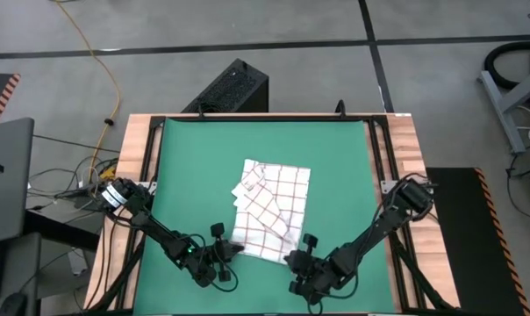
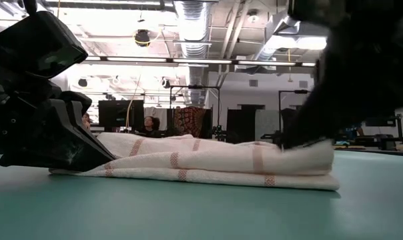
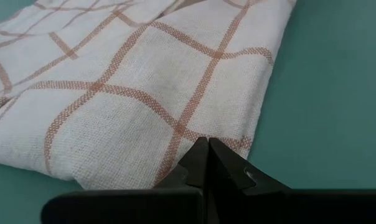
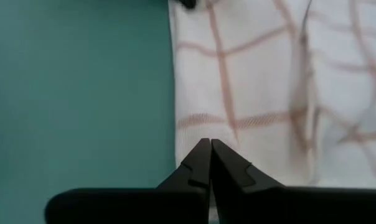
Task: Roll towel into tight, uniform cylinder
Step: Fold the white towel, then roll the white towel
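Towel (image 1: 271,211) lay folded mid-frame on green mat (image 1: 186,158) — left gripper (image 1: 232,252) and right gripper (image 1: 293,256) at its lower edge, jaws closed, whether pinching cloth unclear.

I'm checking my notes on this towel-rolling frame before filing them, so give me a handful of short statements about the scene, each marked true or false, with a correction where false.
1. The towel lies on the green mat. True.
2. The towel is already rolled into a tight cylinder. False: it lies loosely folded and flat.
3. Both grippers are at the towel's near edge, left gripper and right gripper at opposite corners. True.
4. The left gripper's fingers stand wide open. False: they are shut, tips together at the cloth's edge.
5. The towel is plain white. False: it has a red-brown check grid.
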`<control>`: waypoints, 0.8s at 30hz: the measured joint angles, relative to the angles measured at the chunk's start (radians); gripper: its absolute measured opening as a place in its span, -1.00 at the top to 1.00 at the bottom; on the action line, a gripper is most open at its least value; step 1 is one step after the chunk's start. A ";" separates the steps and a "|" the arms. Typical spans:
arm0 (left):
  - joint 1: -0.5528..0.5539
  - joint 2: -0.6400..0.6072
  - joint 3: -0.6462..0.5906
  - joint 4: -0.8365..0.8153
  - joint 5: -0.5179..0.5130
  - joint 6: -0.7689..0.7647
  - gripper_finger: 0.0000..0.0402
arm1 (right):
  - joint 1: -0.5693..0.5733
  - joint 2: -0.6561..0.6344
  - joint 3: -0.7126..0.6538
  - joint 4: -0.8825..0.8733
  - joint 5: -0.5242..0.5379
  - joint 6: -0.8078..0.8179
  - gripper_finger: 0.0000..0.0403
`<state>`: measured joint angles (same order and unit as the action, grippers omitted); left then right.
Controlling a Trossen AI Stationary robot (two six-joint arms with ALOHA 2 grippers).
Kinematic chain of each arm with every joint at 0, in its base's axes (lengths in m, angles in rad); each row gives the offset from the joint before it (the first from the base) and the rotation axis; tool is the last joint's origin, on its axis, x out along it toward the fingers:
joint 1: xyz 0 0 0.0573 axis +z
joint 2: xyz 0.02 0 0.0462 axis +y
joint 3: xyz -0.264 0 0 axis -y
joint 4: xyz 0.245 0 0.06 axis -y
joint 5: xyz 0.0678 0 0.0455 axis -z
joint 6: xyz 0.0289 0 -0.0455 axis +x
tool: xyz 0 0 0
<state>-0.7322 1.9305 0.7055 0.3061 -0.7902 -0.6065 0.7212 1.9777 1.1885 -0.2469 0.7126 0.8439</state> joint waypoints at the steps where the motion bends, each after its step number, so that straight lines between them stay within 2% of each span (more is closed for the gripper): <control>1: 0.000 0.000 0.000 0.000 0.000 0.000 1.00 | 0.002 0.008 0.000 0.001 -0.012 0.011 0.86; 8: 0.000 0.000 0.000 0.000 0.004 -0.001 1.00 | 0.019 0.065 0.006 -0.050 -0.037 0.096 0.87; 12: 0.000 -0.001 0.000 0.000 0.006 -0.003 1.00 | 0.019 0.060 0.006 -0.085 -0.031 0.084 0.87; 20: 0.000 -0.001 0.000 0.000 0.006 -0.008 1.00 | 0.048 -0.080 0.003 -0.119 0.118 -0.105 0.87; 24: 0.000 0.000 0.000 0.001 0.001 -0.009 1.00 | 0.052 -0.093 -0.001 -0.096 0.077 -0.214 0.78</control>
<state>-0.7322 1.9301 0.7052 0.3071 -0.7890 -0.6155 0.7732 1.8846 1.1877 -0.3426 0.7893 0.6299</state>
